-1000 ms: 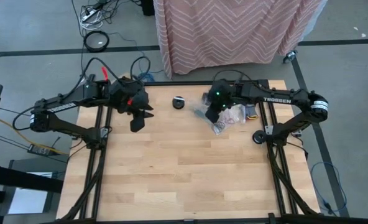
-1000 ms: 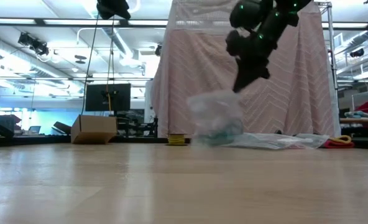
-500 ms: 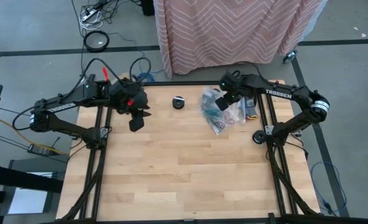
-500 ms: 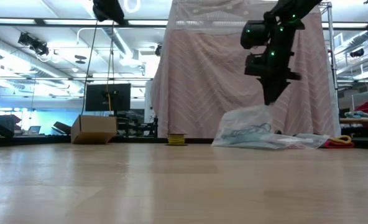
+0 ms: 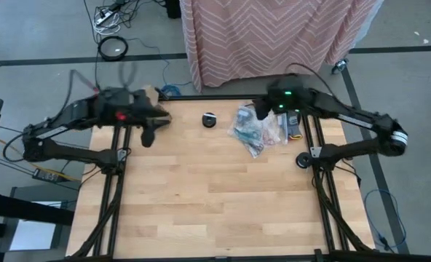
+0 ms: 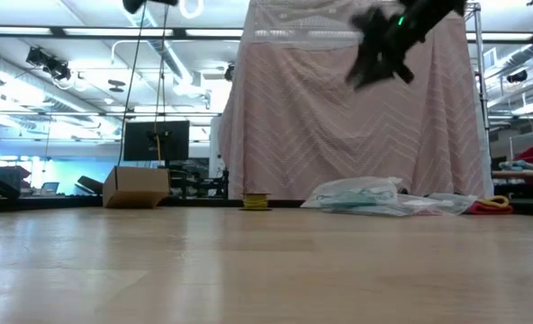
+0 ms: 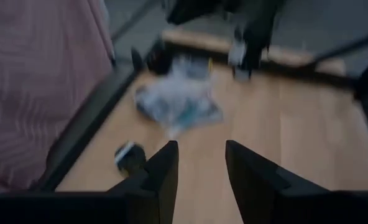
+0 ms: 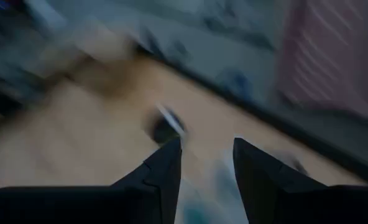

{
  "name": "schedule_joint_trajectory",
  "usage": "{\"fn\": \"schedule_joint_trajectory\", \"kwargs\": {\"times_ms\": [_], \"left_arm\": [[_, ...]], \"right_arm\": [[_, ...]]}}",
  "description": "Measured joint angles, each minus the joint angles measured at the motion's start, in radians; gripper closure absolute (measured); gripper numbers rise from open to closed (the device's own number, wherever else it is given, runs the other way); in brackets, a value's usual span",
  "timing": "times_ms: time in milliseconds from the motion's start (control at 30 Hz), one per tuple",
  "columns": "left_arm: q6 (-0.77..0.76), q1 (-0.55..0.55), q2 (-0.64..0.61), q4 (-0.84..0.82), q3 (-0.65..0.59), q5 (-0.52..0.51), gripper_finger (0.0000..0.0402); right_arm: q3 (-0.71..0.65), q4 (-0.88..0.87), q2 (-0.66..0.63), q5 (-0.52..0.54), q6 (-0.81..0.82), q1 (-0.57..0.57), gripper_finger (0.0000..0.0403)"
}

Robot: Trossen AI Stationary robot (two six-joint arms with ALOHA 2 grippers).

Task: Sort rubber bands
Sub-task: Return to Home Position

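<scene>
Rubber bands point(image 5: 249, 135) lie inside a loose heap of clear zip bags point(image 5: 261, 129) on the table point(image 5: 201, 189), close to its right-hand corner on the curtain-side edge. Thin teal loops show through the crinkly film (other colours are too faint to name). The heap's long axis runs from that edge in toward the table's middle.

The right gripper point(image 5: 262, 110) hangs over the heap's curtain-side end. In the low view it is high above the bags point(image 6: 365, 194), with its fingers parted and nothing between them.

The left gripper point(image 5: 148, 135) is over the table's left side, well apart from the heap, also spread and empty. A small black round disc point(image 5: 210, 119) sits between the two.

The right arm is much the nearer, so its retreat probably has to go up and outward, since the film is light, slick and easy to snag. The pale plank tabletop is smooth, so it would give the bags little grip.
</scene>
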Motion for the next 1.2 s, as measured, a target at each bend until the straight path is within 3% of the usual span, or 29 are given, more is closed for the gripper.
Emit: {"fn": "schedule_joint_trajectory", "kwargs": {"times_ms": [167, 400, 800, 1067, 1200], "left_arm": [[-0.070, 0.017, -0.214, 0.202, -0.189, 0.000, 0.0261], [-0.193, 0.017, -0.439, 0.419, -0.389, -0.014, 0.0261], [-0.326, 0.017, -0.577, 0.423, -0.566, -0.026, 0.0264], [-0.424, 0.017, -0.667, 0.447, -0.724, -0.025, 0.0279], [-0.400, 0.017, -0.709, 0.478, -0.784, -0.023, 0.0281]], "right_arm": [[-0.145, 0.329, -0.231, -0.170, 0.033, 0.002, 0.0272], [-0.290, 0.531, -0.512, -0.228, 0.119, 0.003, 0.0275], [-0.479, 0.490, -0.813, -0.144, 0.176, 0.003, 0.0277], [-0.674, 0.495, -0.982, -0.145, 0.339, 0.003, 0.0280], [-0.727, 0.504, -1.039, -0.150, 0.335, 0.003, 0.0280]]}}
